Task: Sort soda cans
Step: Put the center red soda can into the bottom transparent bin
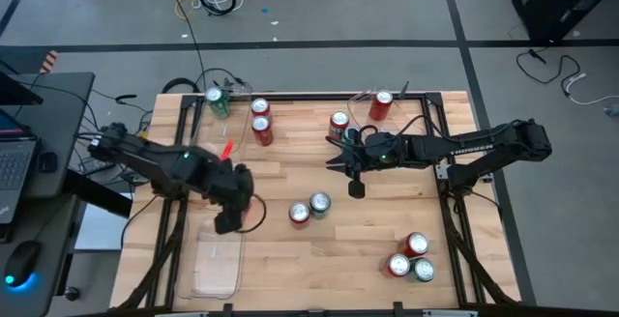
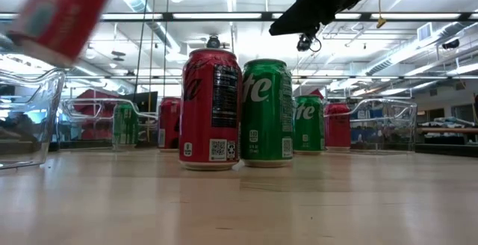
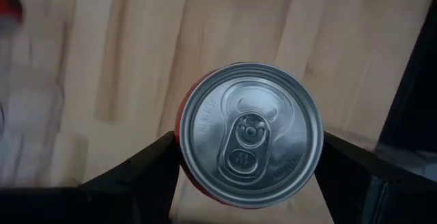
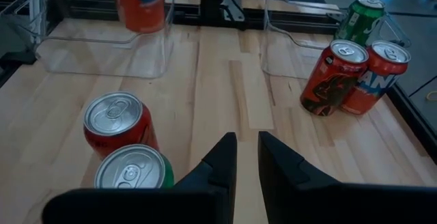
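Soda cans stood scattered over the wooden tabletop (image 1: 319, 259), and one red can (image 3: 249, 134) was off the surface, pinched between the spread fingers of the left hand (image 1: 235, 213) at the far end of the near-left clear tray (image 1: 215, 259). From the left wrist, only its silver top showed, with a dark finger (image 3: 147, 166) pressed to each side. In the low view that can (image 2: 58, 13) hung tilted above the tray's rim (image 2: 30, 77).

Just beside it toward the middle stood a red can (image 1: 299, 214) touching a green can (image 1: 320, 204), with bare wood all around the pair. Three more, two red and one green, clustered near the tabletop's right front corner (image 1: 410, 257), close to the edge. At the far left a green can (image 1: 216, 100) sat by the far-left tray, with two red cans (image 1: 260, 119) just beside it. Another red can (image 1: 338, 123) stood near the middle far edge, and one more red can (image 1: 382, 104) sat at the far-right tray (image 1: 387, 104).

The right hand (image 1: 346, 162) hovered above the centre, its fingers pressed nearly together and holding nothing, with open wood beneath it.
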`<state>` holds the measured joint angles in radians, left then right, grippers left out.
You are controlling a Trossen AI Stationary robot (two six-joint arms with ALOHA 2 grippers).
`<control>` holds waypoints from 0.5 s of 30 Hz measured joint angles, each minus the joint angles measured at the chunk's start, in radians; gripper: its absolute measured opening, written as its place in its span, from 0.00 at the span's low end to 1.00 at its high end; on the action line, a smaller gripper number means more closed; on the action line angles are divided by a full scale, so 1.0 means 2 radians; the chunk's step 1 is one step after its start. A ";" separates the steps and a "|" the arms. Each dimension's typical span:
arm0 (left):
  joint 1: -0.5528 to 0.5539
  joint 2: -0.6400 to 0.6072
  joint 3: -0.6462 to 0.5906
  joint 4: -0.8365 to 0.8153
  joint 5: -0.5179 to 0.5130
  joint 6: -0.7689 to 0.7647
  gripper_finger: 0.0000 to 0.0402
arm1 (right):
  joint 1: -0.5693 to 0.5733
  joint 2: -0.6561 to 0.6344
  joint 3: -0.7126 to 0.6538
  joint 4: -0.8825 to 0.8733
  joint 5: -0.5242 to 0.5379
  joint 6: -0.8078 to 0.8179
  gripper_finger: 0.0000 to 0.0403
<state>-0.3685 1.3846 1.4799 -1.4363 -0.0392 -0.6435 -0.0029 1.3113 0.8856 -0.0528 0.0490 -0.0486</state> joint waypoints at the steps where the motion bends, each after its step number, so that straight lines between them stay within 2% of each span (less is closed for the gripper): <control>1: -0.008 0.000 0.000 -0.007 0.002 -0.014 0.72 | 0.000 0.000 0.000 0.000 0.000 0.000 0.12; 7: -0.039 0.000 -0.031 -0.033 0.004 -0.075 0.72 | 0.000 0.000 0.000 0.000 0.000 0.000 0.12; 15: -0.033 0.000 -0.121 0.085 -0.026 -0.010 0.72 | 0.000 0.000 0.000 0.000 0.000 -0.003 0.12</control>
<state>-0.4351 1.3849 1.2373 -1.2657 -0.0917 -0.6644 -0.0029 1.3113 0.8856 -0.0528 0.0494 -0.0551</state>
